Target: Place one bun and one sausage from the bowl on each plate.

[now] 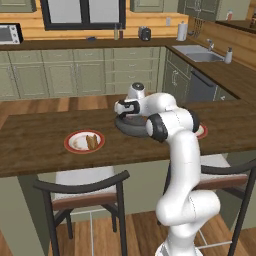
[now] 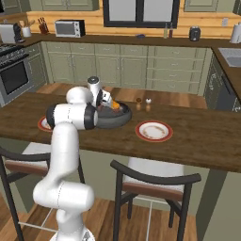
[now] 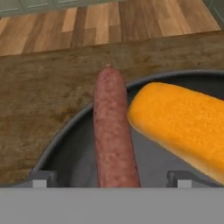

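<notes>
The dark grey bowl (image 1: 125, 127) (image 2: 123, 117) (image 3: 59, 146) sits mid-counter. In the hand view it holds a reddish sausage (image 3: 113, 131) lying lengthwise and an orange bun (image 3: 181, 124) to its right. My gripper (image 1: 128, 115) (image 2: 108, 104) (image 3: 111, 179) hangs low over the bowl, open, one fingertip (image 3: 41, 179) on each side of the sausage's near end and apart from it. A red-rimmed plate (image 1: 75, 142) to the left carries a brown piece of food (image 1: 91, 141). The other red-rimmed plate (image 2: 154, 131) to the right looks bare.
Two dark chairs (image 1: 82, 187) (image 2: 153, 181) stand at the counter's near edge. Small shakers (image 2: 143, 101) stand to the right of the bowl near the far edge. My own arm (image 1: 180, 145) covers part of the right plate (image 1: 202, 131) and, in the right base view, part of the left plate (image 2: 44, 124).
</notes>
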Robot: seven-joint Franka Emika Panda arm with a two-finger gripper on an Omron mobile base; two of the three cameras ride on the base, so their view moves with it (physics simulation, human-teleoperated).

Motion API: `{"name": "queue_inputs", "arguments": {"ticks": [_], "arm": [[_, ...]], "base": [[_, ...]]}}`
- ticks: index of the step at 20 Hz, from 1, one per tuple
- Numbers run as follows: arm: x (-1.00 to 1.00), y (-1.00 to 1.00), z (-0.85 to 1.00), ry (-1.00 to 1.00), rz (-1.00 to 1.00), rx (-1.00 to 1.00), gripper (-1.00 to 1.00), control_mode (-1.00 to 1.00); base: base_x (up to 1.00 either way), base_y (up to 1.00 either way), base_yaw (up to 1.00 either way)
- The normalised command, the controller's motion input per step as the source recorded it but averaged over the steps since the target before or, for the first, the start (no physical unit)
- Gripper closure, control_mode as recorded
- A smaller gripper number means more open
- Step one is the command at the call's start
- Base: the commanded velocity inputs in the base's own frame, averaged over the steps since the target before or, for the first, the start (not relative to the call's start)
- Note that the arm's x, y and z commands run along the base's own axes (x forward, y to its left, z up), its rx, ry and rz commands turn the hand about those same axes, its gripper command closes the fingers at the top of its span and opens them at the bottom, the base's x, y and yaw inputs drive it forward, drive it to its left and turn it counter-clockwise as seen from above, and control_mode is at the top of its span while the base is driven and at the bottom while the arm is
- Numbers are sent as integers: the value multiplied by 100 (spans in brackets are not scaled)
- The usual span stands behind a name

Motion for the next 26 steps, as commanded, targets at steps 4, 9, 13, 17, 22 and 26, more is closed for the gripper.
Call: {"name": "queue_inputs", "arguments": {"ticks": [4, 9, 13, 17, 22, 26], "arm": [[-42, -2, -79, 17, 3, -3, 100, -100], [-90, -15, -69, 3, 1, 0, 100, -100], [-98, -6, 8, -10, 0, 6, 100, -100], [-100, -1, 88, -20, 0, 16, 100, -100], [-100, 18, 97, -6, 0, 14, 100, -100], [-71, 97, 99, 0, 3, 7, 100, -100]], "base": [[0, 0, 0], [0, 0, 0], [0, 0, 0], [0, 0, 0], [0, 0, 0], [0, 0, 0]]}}
